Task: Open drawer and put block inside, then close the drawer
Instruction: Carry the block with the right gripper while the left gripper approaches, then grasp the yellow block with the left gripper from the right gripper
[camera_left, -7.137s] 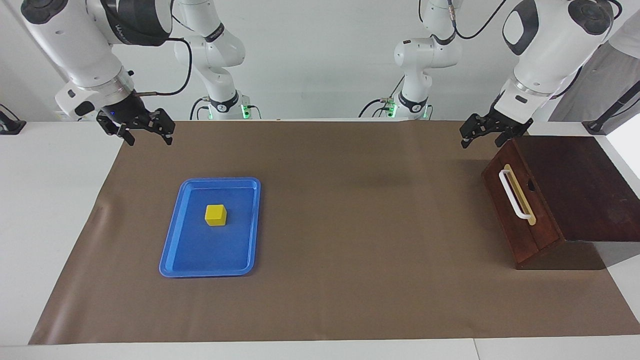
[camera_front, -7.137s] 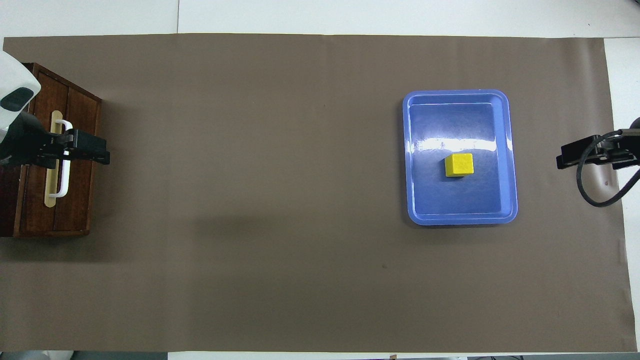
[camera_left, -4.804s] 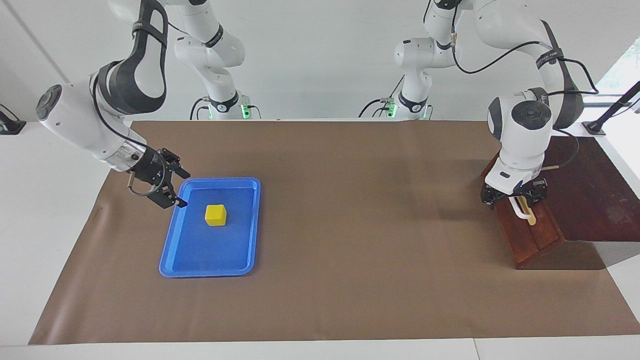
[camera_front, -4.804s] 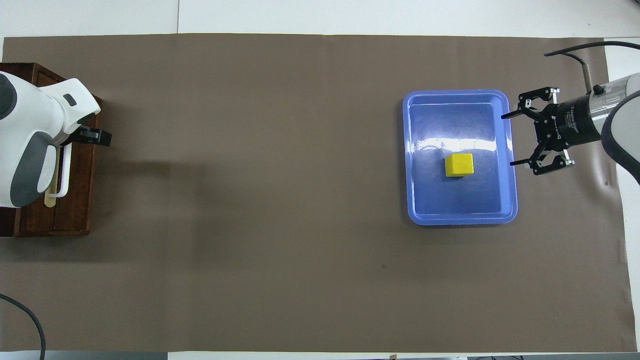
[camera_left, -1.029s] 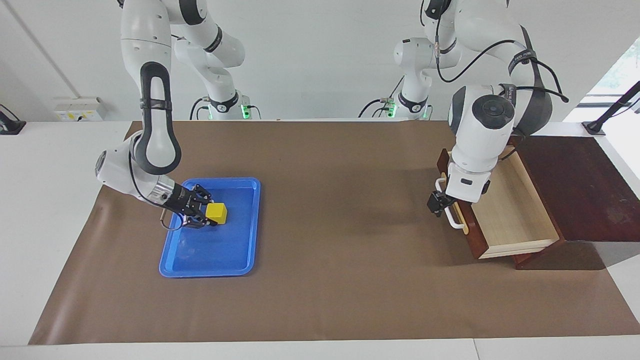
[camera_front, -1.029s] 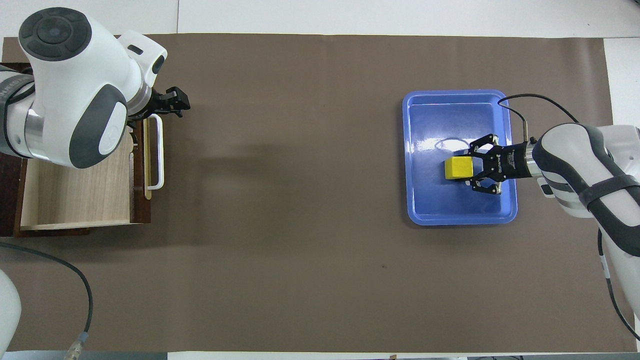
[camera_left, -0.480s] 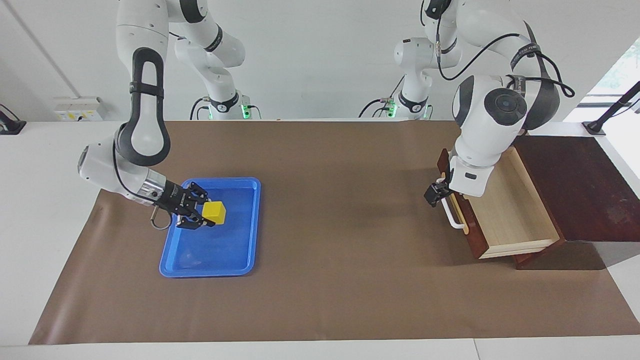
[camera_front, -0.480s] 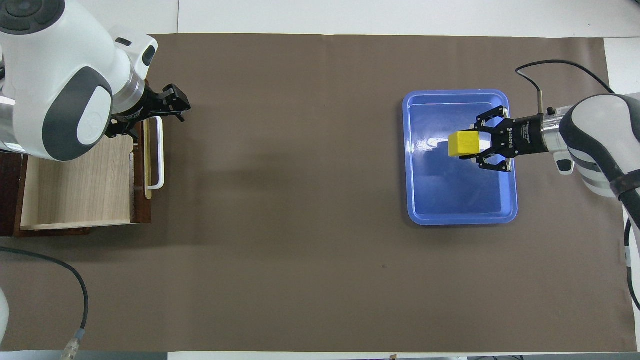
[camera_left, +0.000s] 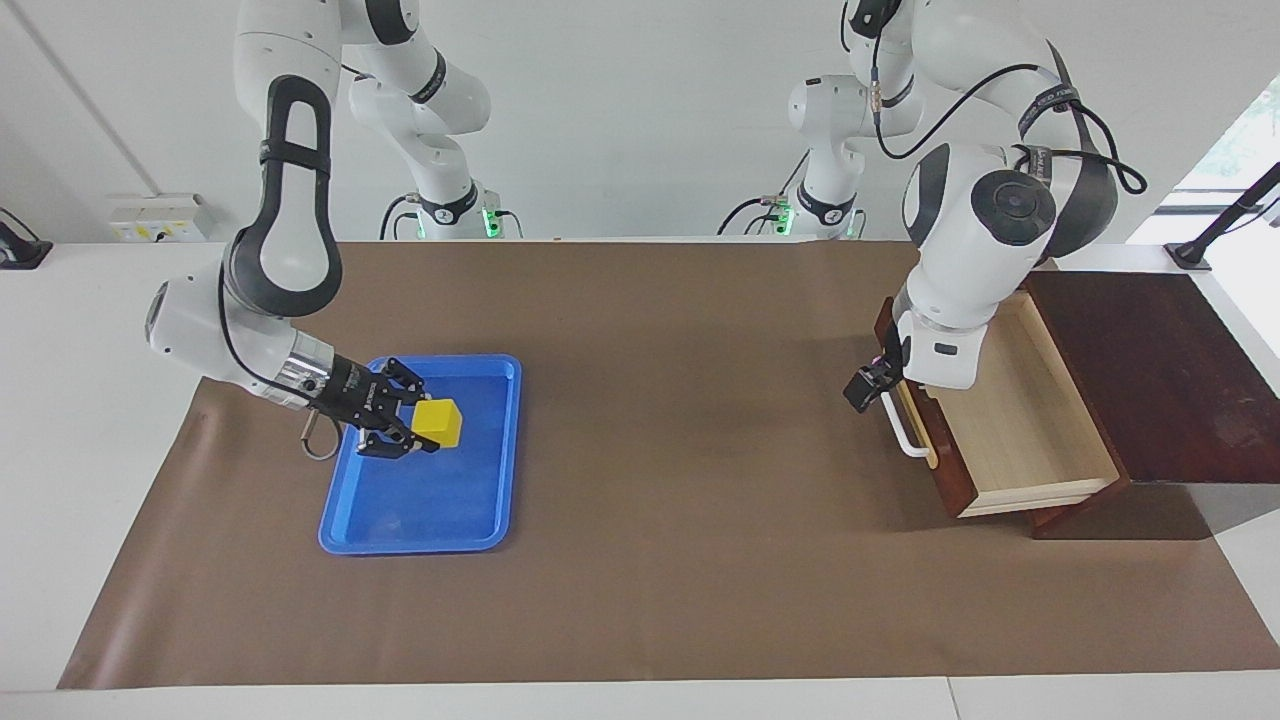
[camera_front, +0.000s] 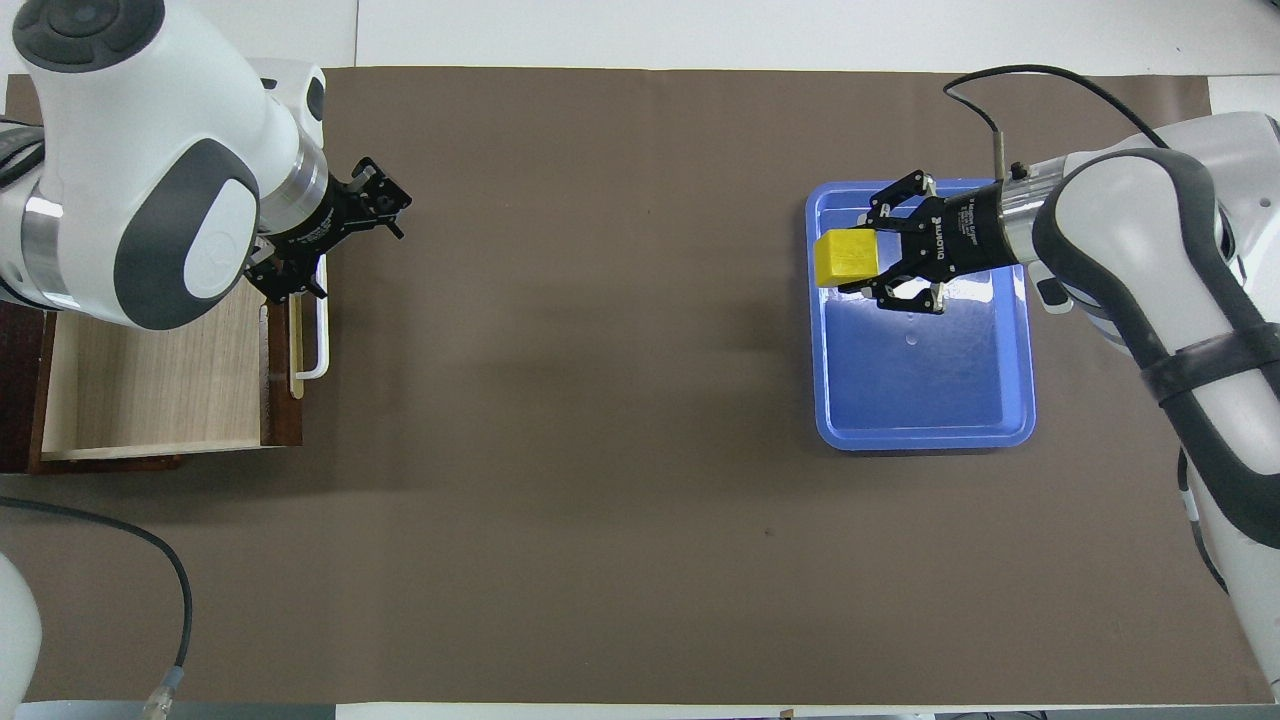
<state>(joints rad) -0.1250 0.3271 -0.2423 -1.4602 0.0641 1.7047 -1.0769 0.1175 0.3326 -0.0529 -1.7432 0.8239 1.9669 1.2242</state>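
The small yellow cube block (camera_left: 438, 421), clamped in the right hand (camera_left: 413, 425), has been lifted off the flat blue plastic tray (camera_left: 470, 520). The left hand (camera_left: 862, 390), spread empty, has been drawn off the open wooden drawer (camera_left: 1010, 420). ROBOTIQ is legible on the right gripper.

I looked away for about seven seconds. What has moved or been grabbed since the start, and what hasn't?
The left gripper pulled the dark wooden drawer open by its white bar handle, then let go and now hangs open beside it. The right gripper came down to the flat blue plastic tray, shut on the small yellow block and lifted it. Tray and brown table cover stayed put.
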